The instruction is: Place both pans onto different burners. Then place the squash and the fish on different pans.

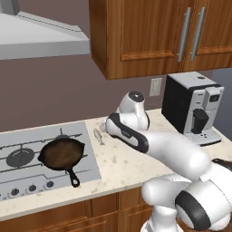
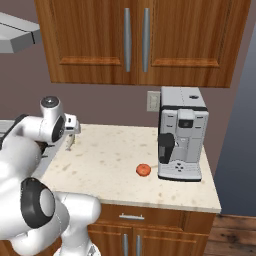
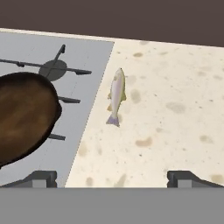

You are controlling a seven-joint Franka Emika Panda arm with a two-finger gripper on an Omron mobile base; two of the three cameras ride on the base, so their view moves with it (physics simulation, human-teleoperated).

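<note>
Hovering wide-jawed above the fish (image 3: 117, 95), just beside the cooktop (image 3: 83, 65) bearing the skillet (image 1: 62, 154); coffee machine (image 2: 181, 140) well apart.

skillet (image 1: 62, 153): rusty brown inside, going black round the rim and handle
fish (image 3: 116, 95): silvery grey with a pale yellowish belly and a purplish tail
squash (image 2: 143, 170): orange-red, plain
cooktop (image 1: 86, 156): flat silver-grey, black burner (image 3: 54, 69) grates on it
counter (image 2: 115, 155): cream stone, speckled with tan blotches
cabinets (image 2: 135, 40): warm reddish-brown wood, brushed silver handles
coffee machine (image 2: 181, 133): silver-grey and black
wall (image 1: 54, 90): dull brownish mauve
range hood (image 1: 41, 34): light grey
outlet (image 1: 155, 86): off-white
arm (image 1: 172, 149): glossy white, dark grey joints
</note>
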